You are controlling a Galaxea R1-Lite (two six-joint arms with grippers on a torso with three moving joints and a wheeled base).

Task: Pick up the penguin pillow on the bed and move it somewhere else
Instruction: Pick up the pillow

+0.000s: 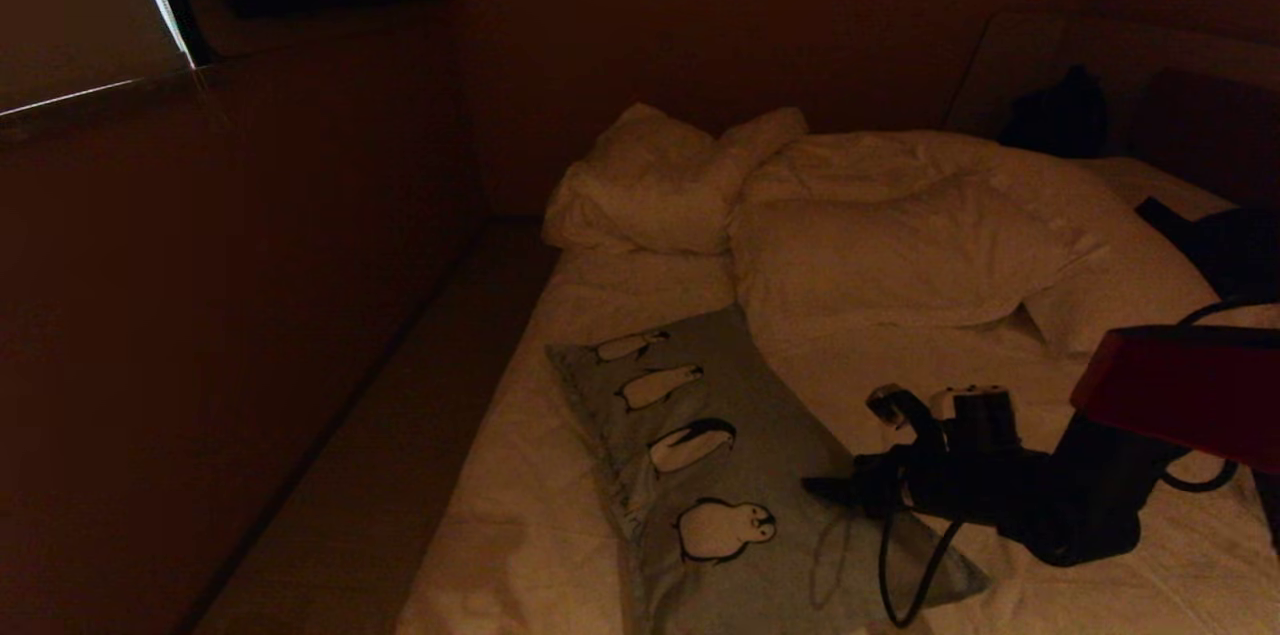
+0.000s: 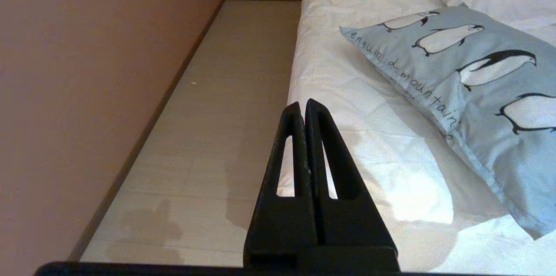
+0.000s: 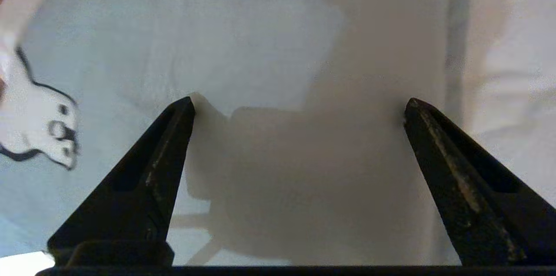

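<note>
Head view: bare floor strip along the wall on the left, then the bed with its cream-white sheet. One penguin pillow lies flat near the bed's left edge, long axis running from the near end up toward the rumpled duvet. Four penguins counted in a row on its face. One bunched white pillow sits at the far left corner of the bed, touching the duvet's left side.

Right pincer is over the pillow's right half near its nearer end, just right of the nearest penguin, pointing leftward. Its arm comes in from the bed's right side.

Left wrist view: left pincer hangs over the bed's left edge, fingers pressed together, nothing between them. The pillow lies well apart from it, further in on the bed; handwritten lettering runs along its nearer side panel.

Right wrist view: right pincer stands spread wide, nothing gripped. Grey-blue pillow fabric fills the space between and beyond the tips; one penguin print shows past one finger. Contact with the cloth cannot be told.
</note>
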